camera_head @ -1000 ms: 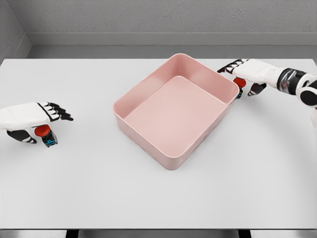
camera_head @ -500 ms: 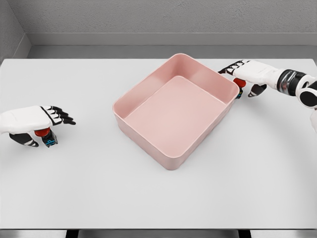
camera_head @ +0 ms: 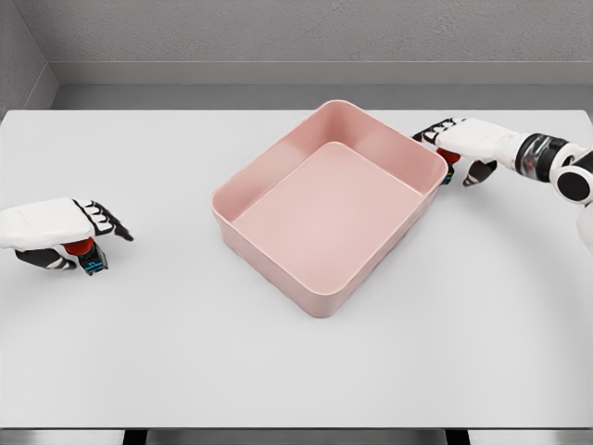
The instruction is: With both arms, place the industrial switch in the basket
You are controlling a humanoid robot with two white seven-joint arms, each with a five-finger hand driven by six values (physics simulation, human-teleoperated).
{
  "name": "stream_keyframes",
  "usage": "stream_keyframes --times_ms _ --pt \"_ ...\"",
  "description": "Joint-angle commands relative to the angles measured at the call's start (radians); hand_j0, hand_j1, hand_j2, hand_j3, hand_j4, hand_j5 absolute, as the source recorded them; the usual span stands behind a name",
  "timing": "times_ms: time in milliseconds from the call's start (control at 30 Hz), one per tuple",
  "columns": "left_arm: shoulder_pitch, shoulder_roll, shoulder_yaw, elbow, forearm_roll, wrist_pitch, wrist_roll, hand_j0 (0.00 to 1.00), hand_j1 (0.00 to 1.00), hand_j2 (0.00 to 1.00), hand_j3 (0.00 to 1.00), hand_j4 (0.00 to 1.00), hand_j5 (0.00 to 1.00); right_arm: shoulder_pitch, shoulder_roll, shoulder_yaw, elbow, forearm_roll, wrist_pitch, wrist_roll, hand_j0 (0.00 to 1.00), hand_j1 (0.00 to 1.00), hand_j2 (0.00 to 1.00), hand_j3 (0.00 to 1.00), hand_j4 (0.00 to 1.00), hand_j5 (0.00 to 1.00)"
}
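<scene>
Two hands over two red-button switches, pink basket between them.
Well left of the basket (camera_head: 329,199), left hand (camera_head: 56,227) curled over a switch (camera_head: 83,255) on the white table (camera_head: 296,362); touching the basket's right corner, right hand (camera_head: 468,144) covered another switch (camera_head: 449,162), grip unclear on both.

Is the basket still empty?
Empty: the pink basket shows a bare floor; both switches sit outside on the table.

the basket (camera_head: 278,218) is pale pink all over, on a plain white table (camera_head: 278,362). each switch (camera_head: 83,252) has a red button on a black and blue base. both hands, left (camera_head: 56,227) and right (camera_head: 468,144), are white with black-banded fingers. the back wall (camera_head: 296,32) is grey.
</scene>
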Motion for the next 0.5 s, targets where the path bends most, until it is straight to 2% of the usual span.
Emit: stream_keyframes --times_ms 0,33,300,467 --pt "0.002 0.001 0.001 0.001 0.003 0.000 -0.002 0.69 0.69 0.69 0.69 0.69 0.69 0.000 0.000 -0.006 0.008 -0.005 0.002 -0.001 1.00 1.00 1.00 1.00 1.00 1.00" --pt "0.000 0.001 0.001 0.001 -0.002 0.000 -0.002 0.65 0.65 0.65 0.65 0.65 0.65 0.000 0.000 -0.009 0.011 -0.005 0.002 -0.001 1.00 1.00 1.00 1.00 1.00 1.00" --pt "0.000 0.001 0.001 0.001 -0.010 0.000 -0.006 0.53 0.53 0.53 0.53 0.53 0.53 0.002 0.003 -0.009 0.020 -0.005 0.002 -0.001 1.00 1.00 1.00 1.00 1.00 1.00" --pt "-0.005 0.001 0.001 0.001 -0.010 0.000 -0.006 0.42 0.42 0.42 0.42 0.42 0.42 0.002 0.003 -0.009 0.020 -0.006 0.002 -0.002 1.00 1.00 1.00 1.00 1.00 1.00"
